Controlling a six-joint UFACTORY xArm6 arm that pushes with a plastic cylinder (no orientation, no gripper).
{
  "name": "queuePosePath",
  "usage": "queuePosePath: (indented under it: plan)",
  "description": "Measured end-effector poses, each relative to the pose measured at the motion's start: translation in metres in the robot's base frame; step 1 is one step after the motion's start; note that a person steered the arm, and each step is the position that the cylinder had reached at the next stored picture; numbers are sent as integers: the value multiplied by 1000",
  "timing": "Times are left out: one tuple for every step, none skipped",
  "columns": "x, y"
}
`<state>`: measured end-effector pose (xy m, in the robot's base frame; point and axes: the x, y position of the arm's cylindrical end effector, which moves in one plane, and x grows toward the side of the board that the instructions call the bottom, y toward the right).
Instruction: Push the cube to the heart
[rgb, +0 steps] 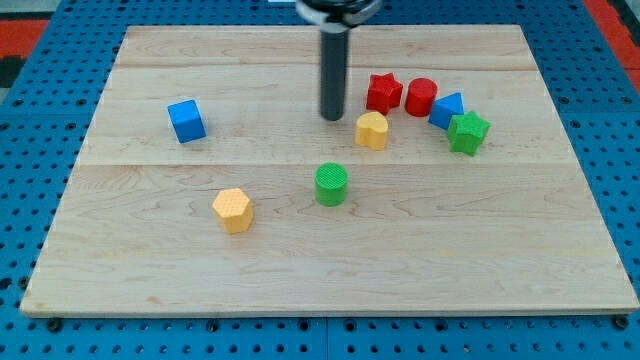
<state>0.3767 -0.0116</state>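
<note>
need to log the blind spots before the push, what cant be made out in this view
- Camera view, top edge: the arm above the rod is cut off.
- My tip shows, left of the yellow heart; whether it touches the board is unclear.
- The blue block at the view's right: partly hidden by the green star, shape unclear.

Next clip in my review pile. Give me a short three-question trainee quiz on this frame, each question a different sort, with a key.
1. True or false: my tip touches the blue cube.
2. Which block lies nearest my tip? A) yellow heart B) green cylinder C) yellow hexagon
3. Fill in: the green star sits against a ____ block at the view's right.

Key: 1 false, the cube lies well to the view's left; 2 A; 3 blue.
</note>
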Motion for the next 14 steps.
queuePosePath:
  plan:
    - [26, -15]
    - [35, 53]
    - [35, 79]
    - [45, 2]
    - [37, -89]
    - [69, -135]
    - [14, -190]
    - [-5, -188]
    - [17, -108]
    - [24, -129]
    - [24, -135]
    - [24, -135]
    - [24, -135]
    - [24, -136]
